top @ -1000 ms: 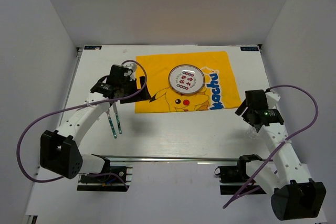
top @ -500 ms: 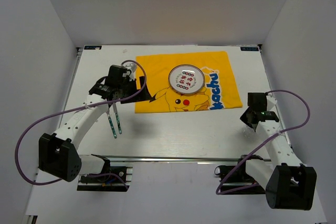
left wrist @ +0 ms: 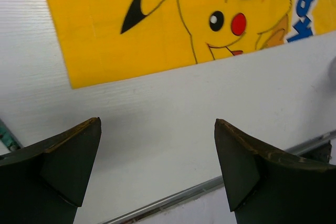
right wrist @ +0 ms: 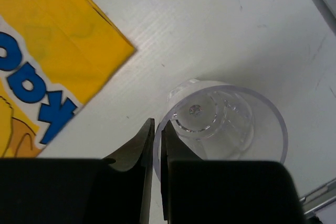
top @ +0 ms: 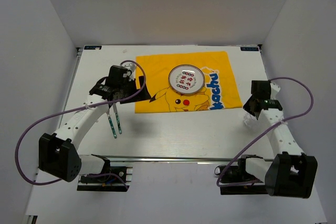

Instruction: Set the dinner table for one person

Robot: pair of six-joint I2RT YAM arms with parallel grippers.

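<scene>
On the white dinner table [top: 184,129] lies a yellow Pikachu cloth [top: 157,66] with a small round plate [top: 185,79] on it. A clear plastic cup [right wrist: 226,124] hangs from my right gripper off the cloth's right corner. My right gripper [right wrist: 157,135] is shut on the cup's rim, with one finger inside the wall and one outside. In the top view the cup [top: 247,121] shows just below that gripper [top: 252,113]. My left gripper [left wrist: 156,124] hangs open over bare table by the cloth's lower left edge, holding nothing.
Two green-handled utensils [top: 114,124] lie side by side on the table under the left arm. A metal rail [top: 173,158] runs along the near edge. White walls close in the left, right and back sides.
My right gripper has closed from open onto the cup's rim, and its wrist has shifted toward the back of the table. The left arm has stayed where it was.
</scene>
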